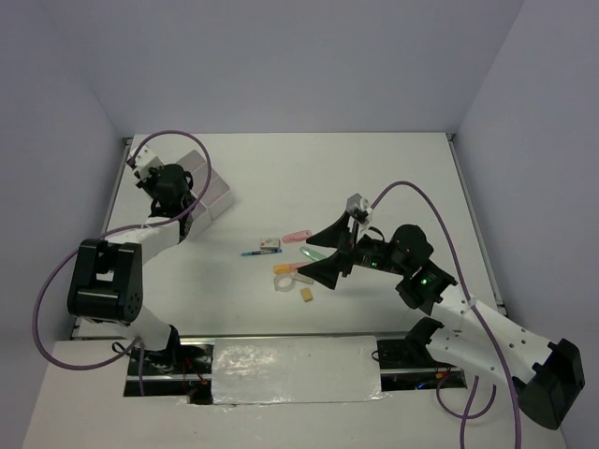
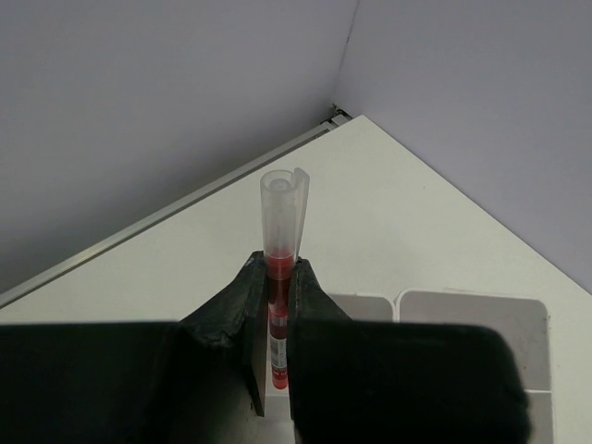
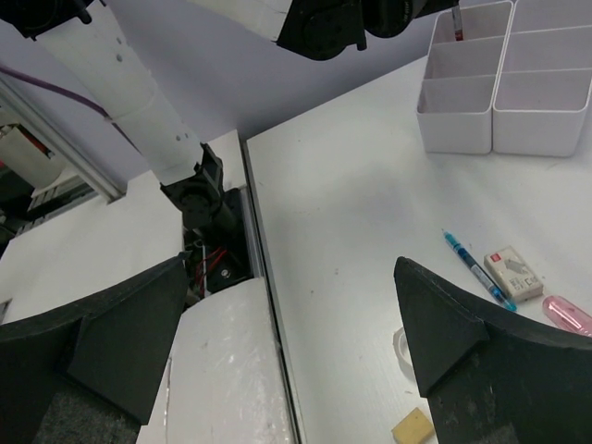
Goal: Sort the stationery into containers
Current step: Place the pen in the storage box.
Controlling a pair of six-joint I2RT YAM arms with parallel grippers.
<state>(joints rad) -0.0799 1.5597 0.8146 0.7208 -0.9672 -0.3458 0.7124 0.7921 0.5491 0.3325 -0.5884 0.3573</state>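
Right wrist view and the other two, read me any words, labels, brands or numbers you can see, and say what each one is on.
No text can be read in any view.
small white box: a red mark on its label, too small to read.
red pen: markings on the barrel, too blurred to read.
blue pen: no print that can be made out.

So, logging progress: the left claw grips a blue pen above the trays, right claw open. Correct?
No: the left wrist view shows the left claw shut on a red pen, not blue, above the trays. The right claw is open.
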